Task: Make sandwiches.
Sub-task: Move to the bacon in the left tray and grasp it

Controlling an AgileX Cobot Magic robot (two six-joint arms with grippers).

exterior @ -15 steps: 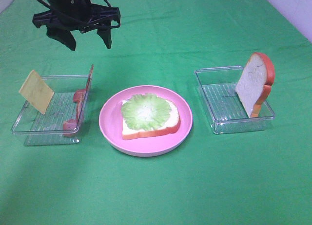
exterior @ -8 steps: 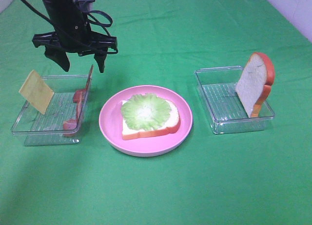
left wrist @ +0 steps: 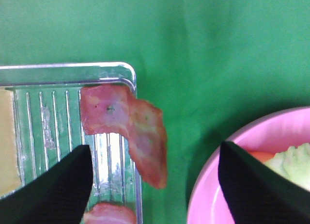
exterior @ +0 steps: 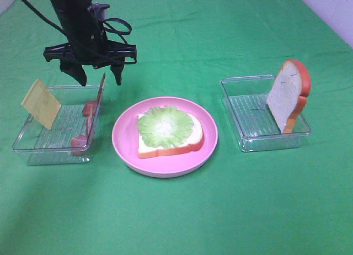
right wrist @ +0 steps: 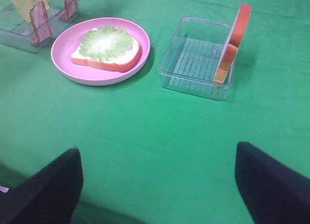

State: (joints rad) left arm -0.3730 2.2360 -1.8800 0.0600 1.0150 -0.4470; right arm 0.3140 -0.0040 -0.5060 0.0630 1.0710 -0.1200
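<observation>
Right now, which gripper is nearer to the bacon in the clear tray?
Left. The left gripper hovers open just above the bacon. The right gripper is far away, past the pink plate.

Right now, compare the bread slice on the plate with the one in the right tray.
The plate slice lies flat on the pink plate; the tray slice stands on edge in the clear tray. The plate slice carries lettuce; the tray slice is bare. Both are white with orange-red crust.
</observation>
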